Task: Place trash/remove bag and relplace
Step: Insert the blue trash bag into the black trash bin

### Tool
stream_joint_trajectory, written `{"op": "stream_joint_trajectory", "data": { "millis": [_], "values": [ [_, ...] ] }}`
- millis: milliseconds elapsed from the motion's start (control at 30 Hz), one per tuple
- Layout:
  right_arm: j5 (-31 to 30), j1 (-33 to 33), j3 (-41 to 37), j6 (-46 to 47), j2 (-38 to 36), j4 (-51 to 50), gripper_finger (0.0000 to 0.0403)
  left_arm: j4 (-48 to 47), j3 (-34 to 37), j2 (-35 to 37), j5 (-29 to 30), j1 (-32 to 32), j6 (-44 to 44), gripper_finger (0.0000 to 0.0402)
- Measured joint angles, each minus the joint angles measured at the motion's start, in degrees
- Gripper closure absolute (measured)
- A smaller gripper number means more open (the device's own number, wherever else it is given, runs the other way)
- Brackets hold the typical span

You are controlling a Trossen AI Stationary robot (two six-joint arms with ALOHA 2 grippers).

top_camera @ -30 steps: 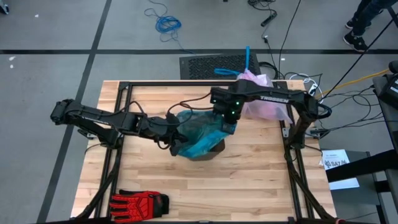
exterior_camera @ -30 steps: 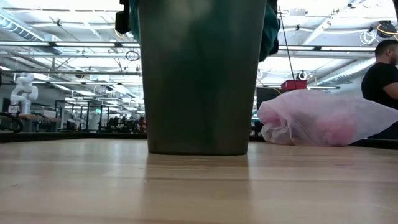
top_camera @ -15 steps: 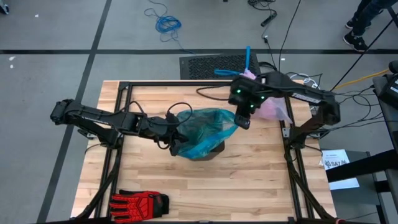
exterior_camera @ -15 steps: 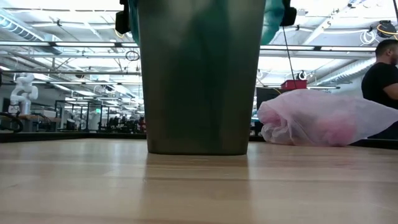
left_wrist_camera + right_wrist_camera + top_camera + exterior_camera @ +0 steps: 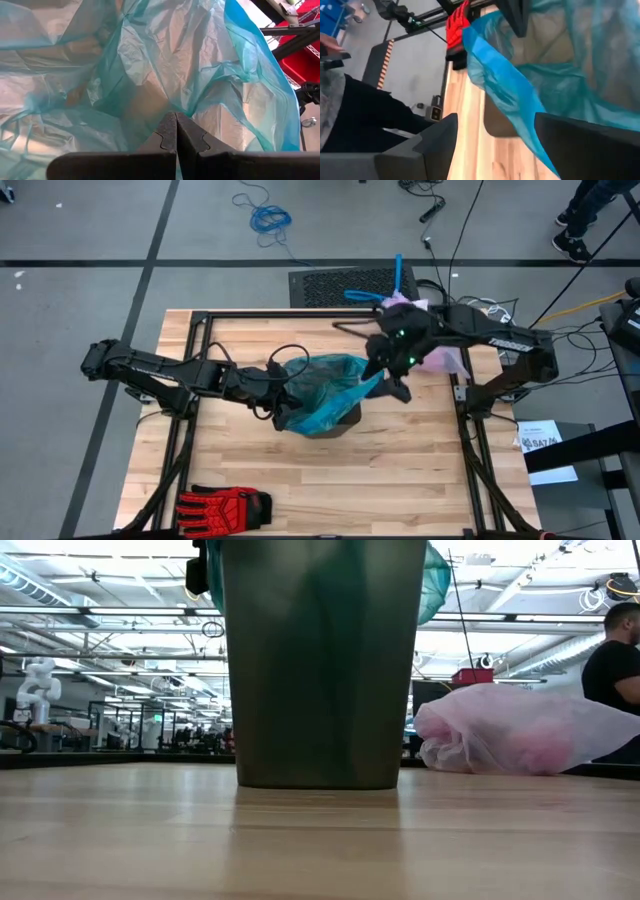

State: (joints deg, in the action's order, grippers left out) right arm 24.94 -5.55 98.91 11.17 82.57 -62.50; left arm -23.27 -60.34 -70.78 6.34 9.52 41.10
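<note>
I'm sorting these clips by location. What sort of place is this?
Probably a robotics lab or industrial workshop. The wooden table stands on a bare concrete floor with loose cables, and the low view shows a large open hall with exposed ceiling beams and a white robot arm in the distance.

You're in a big robotics lab: exposed ceiling trusses (image 5: 100, 580), a white robot arm (image 5: 38, 680) out back, loose blue cables (image 5: 268, 218) on concrete floor.

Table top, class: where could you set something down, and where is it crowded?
Free: the bare wood between the bin and the red glove, and the near-right stretch of the table. Crowded: the middle, around the teal bag and both arms, and the far-right corner with the pink bag.
</note>
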Motion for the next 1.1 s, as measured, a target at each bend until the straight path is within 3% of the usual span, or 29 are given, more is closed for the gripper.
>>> {"op": "stream_joint_trajectory", "data": {
  "millis": [333,467,600,700,867,1000,1100],
  "values": [
    [-8.2,3.2,0.0,1.3,6.5,3.1,0.0154,-0.1,0.0,0.0,-2.3,0.0,-1.0,0.0400],
    [-7.3,2.6,0.0,1.6,8.4,3.1,0.0154,-0.1,0.0,0.0,-2.9,0.0,-1.5,0.0400],
    [-1.5,3.0,0.0,5.0,9.7,3.2,0.0171,-0.2,0.0,0.0,-3.2,0.0,-1.6,0.0400],
    [-1.1,4.9,0.0,7.7,9.5,3.6,0.0207,-0.2,0.0,0.0,-3.2,0.0,-1.6,0.0400],
    [-4.4,10.2,0.0,10.8,9.1,3.0,0.0301,-0.3,0.0,0.0,-3.2,0.0,-1.6,0.0400],
    [-10.5,15.1,0.0,13.3,9.0,3.6,0.0373,-0.4,0.0,0.0,-3.2,0.0,-1.6,0.0400],
    [-15.8,18.3,0.0,15.0,9.0,3.8,0.0398,-0.4,0.0,0.0,-3.2,0.0,-1.6,0.0400]
  ]
}}
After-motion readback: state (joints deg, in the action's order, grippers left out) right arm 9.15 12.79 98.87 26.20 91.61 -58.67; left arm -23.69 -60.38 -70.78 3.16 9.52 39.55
